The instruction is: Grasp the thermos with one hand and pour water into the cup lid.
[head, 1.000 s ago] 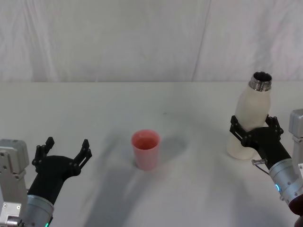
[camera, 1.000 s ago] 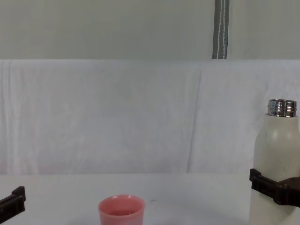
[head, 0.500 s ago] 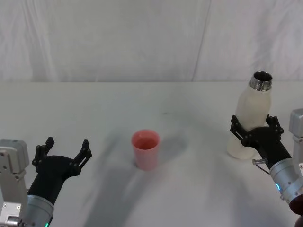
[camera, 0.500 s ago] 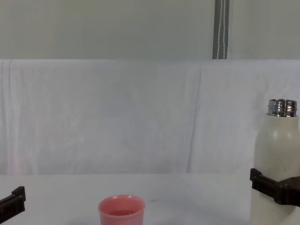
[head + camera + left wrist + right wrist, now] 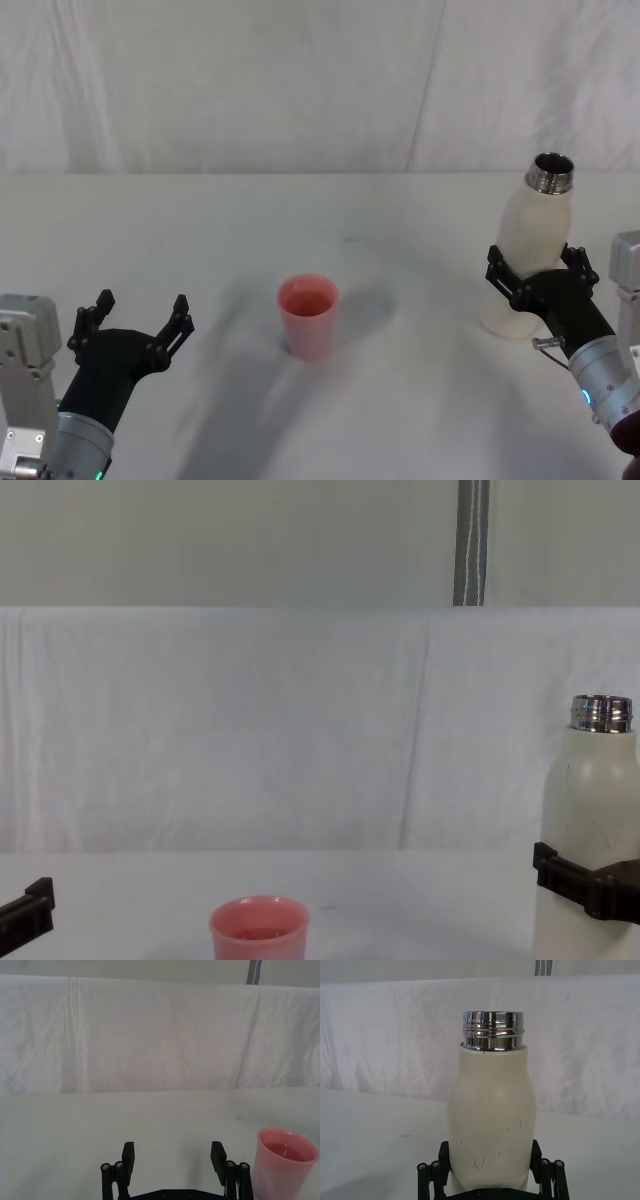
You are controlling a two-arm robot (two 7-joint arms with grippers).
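On the counter's right side, the thermos sits between the right hand's fingers, well apart from the cup lid.

From the head, the right hand [image 5: 538,268] brackets the lower body of the thermos [image 5: 530,235], while the cup lid [image 5: 308,316] stands mid-counter [image 5: 250,220] and the left hand [image 5: 135,315] idles, spread wide and empty. On the right wrist, the fingers [image 5: 443,1156] touch the bottle's flanks low down — the tall bottle could swing or slip once tilted. From the chest, the open steel neck [image 5: 601,713] is far from the cup lid — water may spill short.
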